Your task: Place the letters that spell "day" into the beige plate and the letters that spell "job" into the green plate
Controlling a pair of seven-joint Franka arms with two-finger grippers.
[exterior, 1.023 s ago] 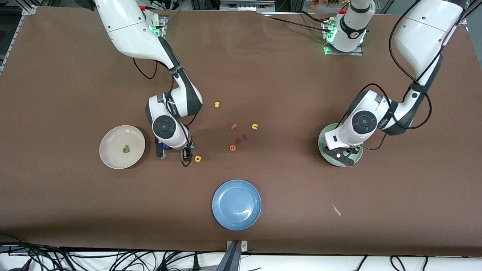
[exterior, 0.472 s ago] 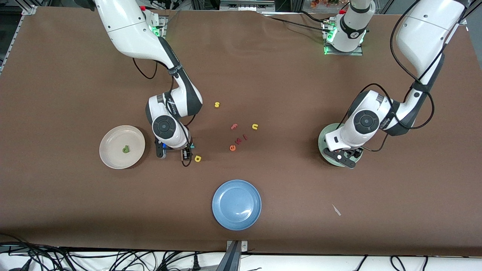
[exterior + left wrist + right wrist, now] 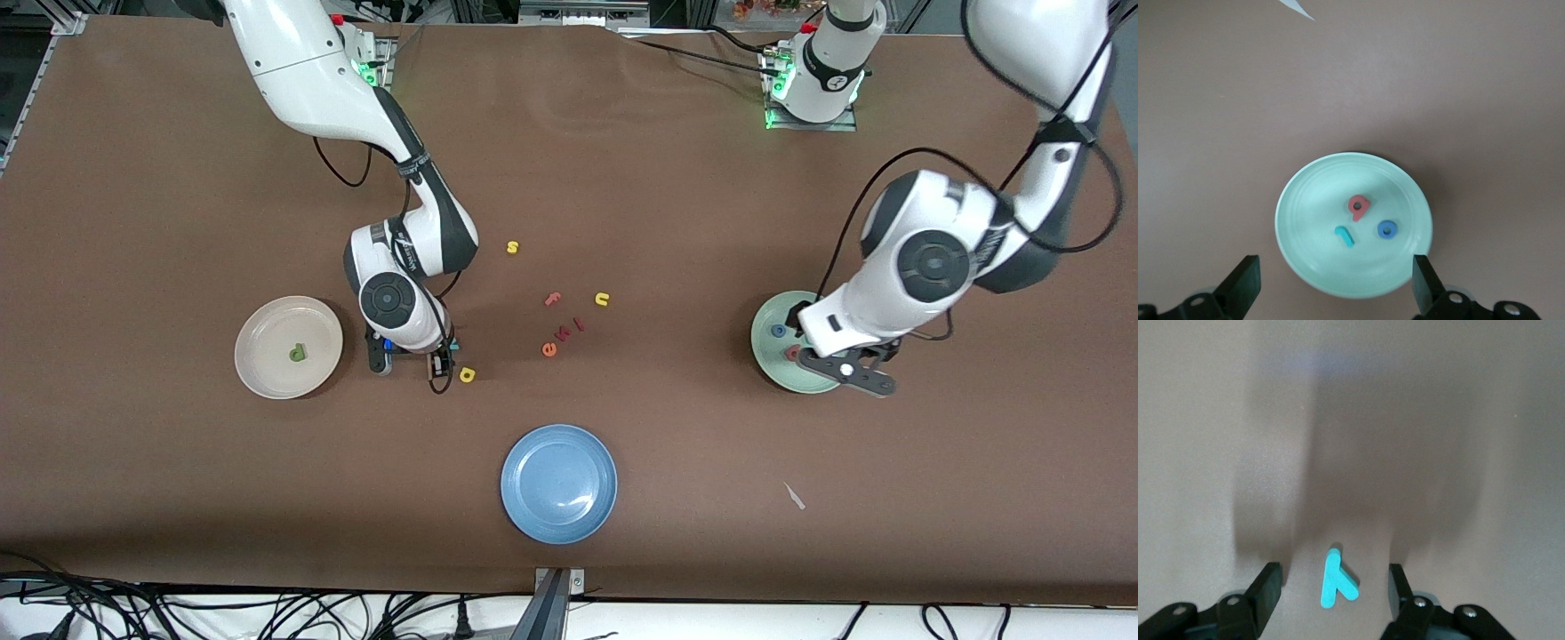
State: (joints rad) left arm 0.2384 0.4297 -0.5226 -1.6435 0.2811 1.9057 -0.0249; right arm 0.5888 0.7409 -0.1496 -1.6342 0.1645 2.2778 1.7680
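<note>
Here the right gripper (image 3: 1333, 587) sits low on the table beside the beige plate (image 3: 258, 373), fingers apart either side of the teal y (image 3: 1336, 579), placed to pinch it. The left gripper (image 3: 1331, 283) hangs open over the green plate (image 3: 1305, 200), which already holds j, o, b.

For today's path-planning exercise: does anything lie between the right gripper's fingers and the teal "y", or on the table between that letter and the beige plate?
Nothing visible does. The teal "y" lies flat between the right gripper's open fingers, and only bare table separates it from the beige plate.
</note>
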